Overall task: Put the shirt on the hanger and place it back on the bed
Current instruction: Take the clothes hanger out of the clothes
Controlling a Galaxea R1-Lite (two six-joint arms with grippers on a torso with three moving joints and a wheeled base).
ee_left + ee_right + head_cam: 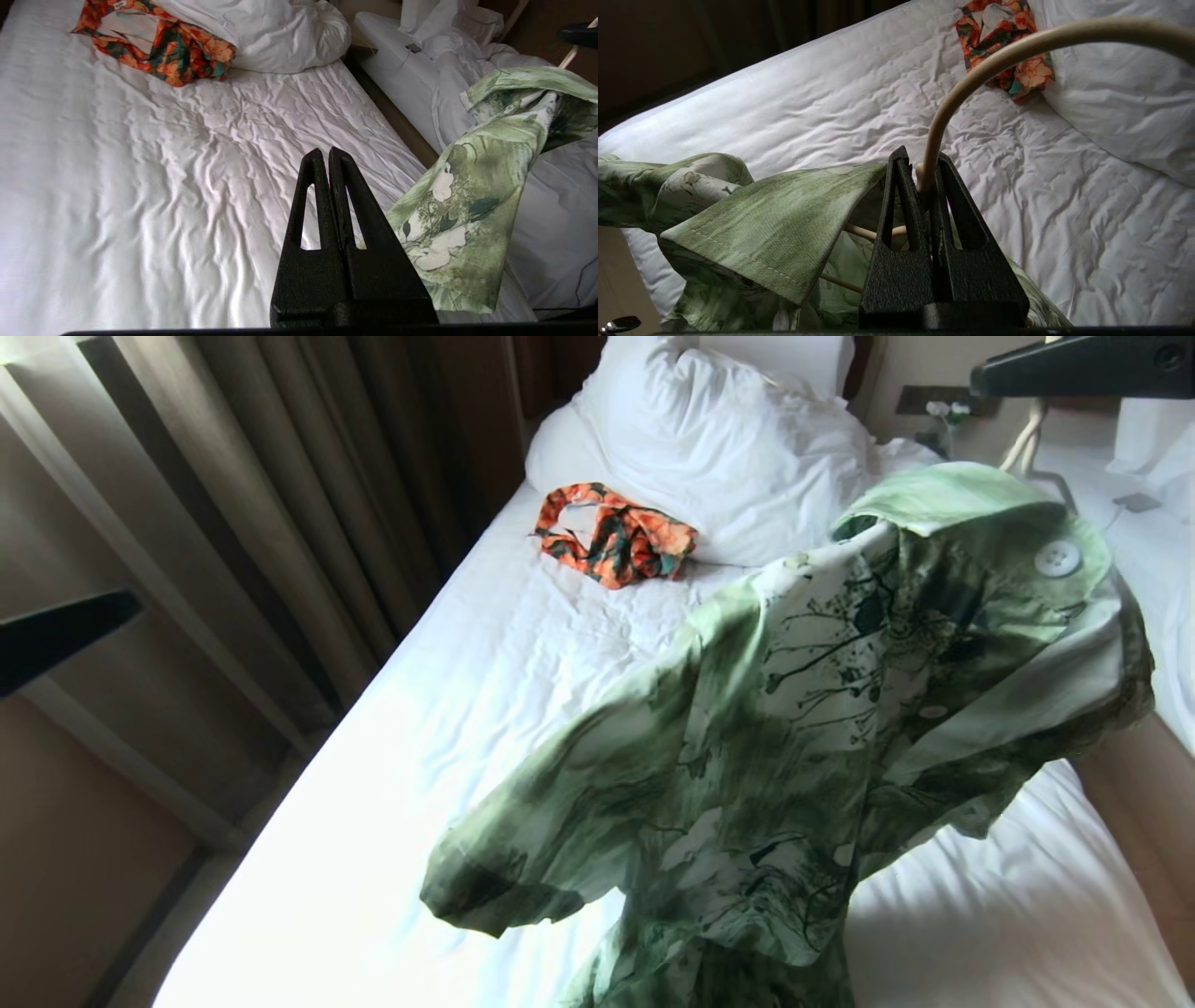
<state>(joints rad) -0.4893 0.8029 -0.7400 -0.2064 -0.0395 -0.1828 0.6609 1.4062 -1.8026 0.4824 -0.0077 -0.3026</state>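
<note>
Shirt [822, 728] draped on hanger [971, 79], hanging above bed [485, 709]. R gripper [920, 179] up high, fingers clamped on hanger hook. L gripper [328, 154] off to left, fingers pressed together, empty, beside shirt sleeve.

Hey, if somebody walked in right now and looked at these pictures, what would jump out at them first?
First, the light green flower-print shirt hanging in the air over the white-sheeted bed, draped on a pale wooden hanger whose hook the right gripper pinches. Next, the crumpled orange-and-dark-green garment lying by the white pillow at the bed's head. The left gripper is shut and empty above the sheet.
</note>
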